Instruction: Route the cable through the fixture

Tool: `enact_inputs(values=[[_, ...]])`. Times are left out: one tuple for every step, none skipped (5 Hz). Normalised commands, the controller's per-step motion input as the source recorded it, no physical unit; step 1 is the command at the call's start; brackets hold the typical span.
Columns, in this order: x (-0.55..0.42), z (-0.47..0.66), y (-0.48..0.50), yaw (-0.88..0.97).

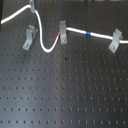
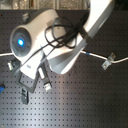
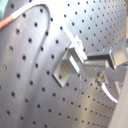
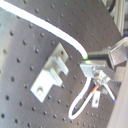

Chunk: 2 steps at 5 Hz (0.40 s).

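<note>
You are partway through threading the cable point(image 1: 75, 31). In the first exterior view it seems to sit at the middle clip point(image 1: 62, 27) at 12 o'clock, beside its red band point(image 1: 59, 34). It then runs past its blue band point(image 1: 87, 33) to the right clip point(image 1: 116, 41) at 2 o'clock.

The left clip point(image 1: 29, 38) at 10 o'clock looks like the fixture to do now. The cable goes around it in a hanging loop, not through it.

In the second wrist view the gripper point(image 4: 97, 72) looks pinched narrow on the cable, just beside this clip. The pinch itself is blurry.

For the next move, I think you need to bring the held part over the clip's open slot. Then lower it in gently.

Watch the slack loop, which could catch on the clip's slanted leg. The holed black board point(image 1: 65, 95) has nothing else near the clip. In the second exterior view the big white arm point(image 2: 60, 45) hides most of the work.
</note>
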Motion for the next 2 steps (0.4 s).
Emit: enact_inputs(values=[[-0.270, 0.29, 0.367, 0.00], [-0.409, 0.16, 0.303, 0.00]])
